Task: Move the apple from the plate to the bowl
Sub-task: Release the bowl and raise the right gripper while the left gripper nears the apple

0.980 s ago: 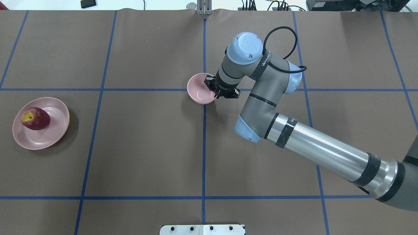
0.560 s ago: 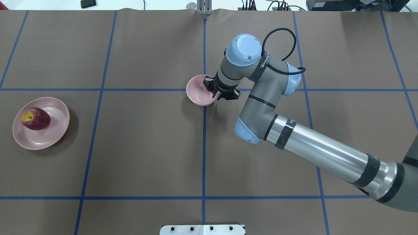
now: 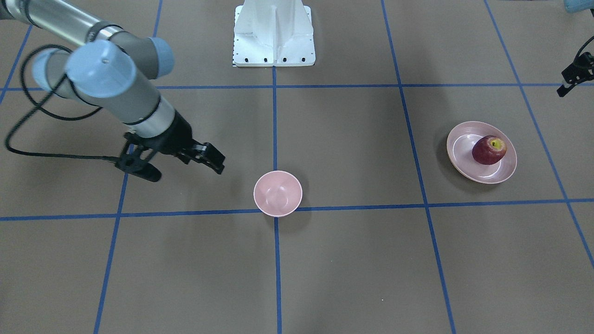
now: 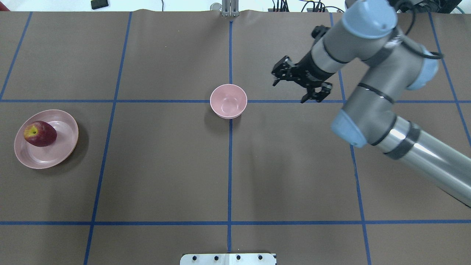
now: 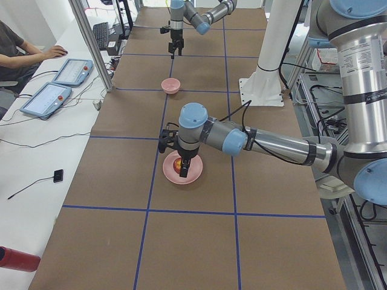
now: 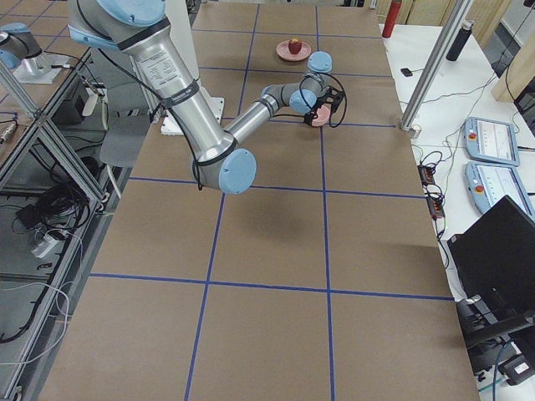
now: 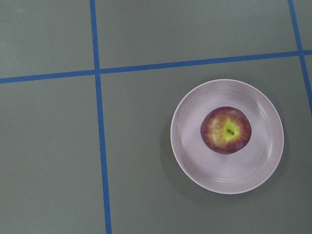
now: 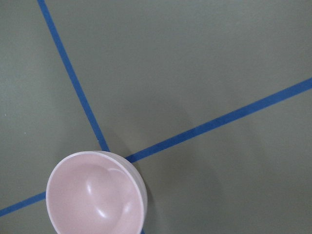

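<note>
The dark red apple [image 4: 39, 133] lies on the wide pink plate [image 4: 55, 156] at the table's left; both also show in the front view, apple [image 3: 488, 149] on plate [image 3: 482, 175], and in the left wrist view, apple [image 7: 226, 130] on plate [image 7: 195, 165]. The small pink bowl [image 4: 228, 101] stands empty at the table's middle, also in the front view [image 3: 277, 193] and the right wrist view [image 8: 95, 195]. My right gripper [image 4: 289, 92] is open and empty, raised to the right of the bowl. My left gripper [image 3: 574, 74] shows in full in the left view.
Blue tape lines cross the brown table cover. The white robot base [image 3: 274, 32] stands at the robot's side of the table. A person sits at a side desk with tablets [image 5: 57, 84] beyond the table's far edge.
My right gripper was at the bowl's right rim; it has come away, risen and moved right. The bowl stays at the middle. Apple and plate have not moved.
</note>
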{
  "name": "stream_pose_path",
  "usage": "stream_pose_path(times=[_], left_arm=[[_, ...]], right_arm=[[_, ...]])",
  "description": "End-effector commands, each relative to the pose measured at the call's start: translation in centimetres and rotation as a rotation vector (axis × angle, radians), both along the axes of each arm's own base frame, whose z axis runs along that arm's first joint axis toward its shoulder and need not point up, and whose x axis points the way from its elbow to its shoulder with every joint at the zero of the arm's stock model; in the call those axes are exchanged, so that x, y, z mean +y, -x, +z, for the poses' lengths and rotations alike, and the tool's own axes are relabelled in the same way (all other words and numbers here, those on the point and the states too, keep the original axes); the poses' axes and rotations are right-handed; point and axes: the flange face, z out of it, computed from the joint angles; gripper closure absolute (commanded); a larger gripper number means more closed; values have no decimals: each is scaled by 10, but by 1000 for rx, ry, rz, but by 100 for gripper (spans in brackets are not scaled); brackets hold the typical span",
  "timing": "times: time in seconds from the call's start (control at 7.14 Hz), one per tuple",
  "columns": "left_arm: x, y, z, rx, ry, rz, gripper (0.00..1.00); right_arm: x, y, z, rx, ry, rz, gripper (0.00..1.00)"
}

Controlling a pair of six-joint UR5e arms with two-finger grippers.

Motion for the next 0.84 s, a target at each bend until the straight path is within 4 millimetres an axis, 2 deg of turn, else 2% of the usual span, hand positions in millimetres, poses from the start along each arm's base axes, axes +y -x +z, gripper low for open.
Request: stream_pose_path(times=[0.0,0.14,0.28,0.42,0.56,0.7], left_arm=[[-37,-89,-26,17,45,60,2],[-46,-127,-34,-36,55,34,2],[-44,-144,-20,-80,60,48,2],[-49,-152,5,-79,47,50,2],[-52,-156,22,-61,21,49,2],[-50,-156,27,-62,22,52,2]], right_arm=[[36,-130,89,32,-93,-53,0],[56,-176,149,97,-176,-105,0],[66,-206,181,135,-236,-138,0],[72,-232,204,162,-259,-146,0],[89,-252,235,192,-282,-184,0],[96,-256,246,210,-290,-199,0]])
